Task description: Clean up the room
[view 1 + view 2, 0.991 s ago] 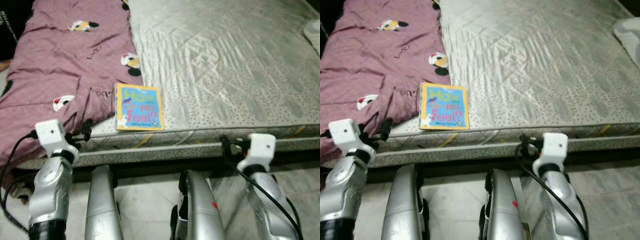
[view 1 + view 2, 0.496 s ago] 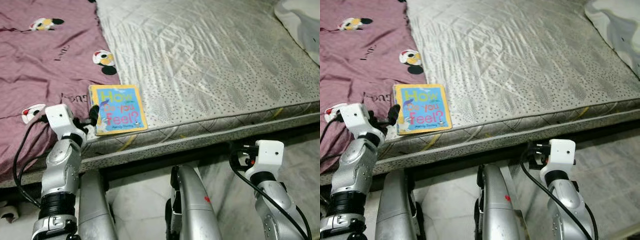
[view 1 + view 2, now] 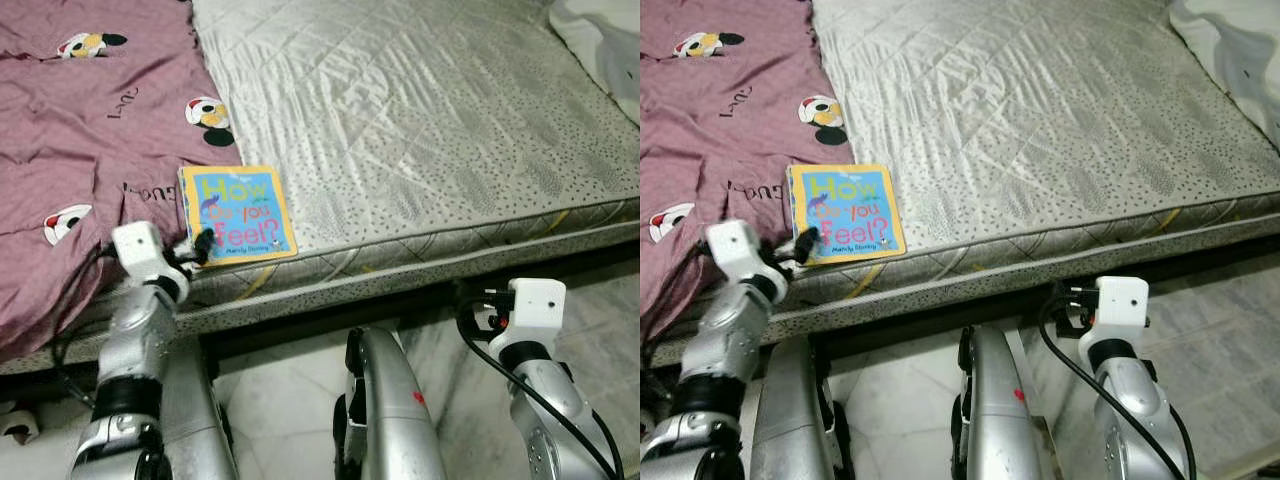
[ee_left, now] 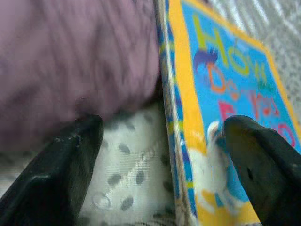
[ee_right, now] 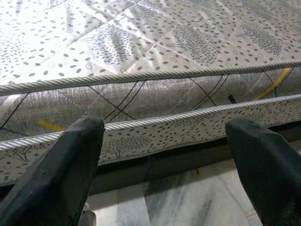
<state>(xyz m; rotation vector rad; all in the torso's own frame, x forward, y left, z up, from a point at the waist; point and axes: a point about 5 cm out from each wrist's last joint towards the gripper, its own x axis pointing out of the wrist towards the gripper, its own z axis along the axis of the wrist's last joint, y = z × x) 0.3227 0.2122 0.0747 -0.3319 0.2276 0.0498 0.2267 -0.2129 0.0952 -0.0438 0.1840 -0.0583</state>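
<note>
A children's board book with a blue cover and yellow border lies flat near the front edge of the mattress, beside a purple blanket. My left gripper is at the book's near left corner and stands open. In the left wrist view one finger is over the mattress by the blanket, the other finger is over the cover, and the book's spine edge lies between them. My right gripper hangs open below the mattress edge, facing the mattress side.
The purple blanket with cartoon mouse prints covers the bed's left part. White bedding lies at the far right corner. A dark bed base runs under the mattress, with marble floor below. My silver legs stand close to the bed.
The view swung right over the bed a second ago. My left gripper has since moved right, from the blanket's edge onto the book's near left corner. The right arm stays low.
</note>
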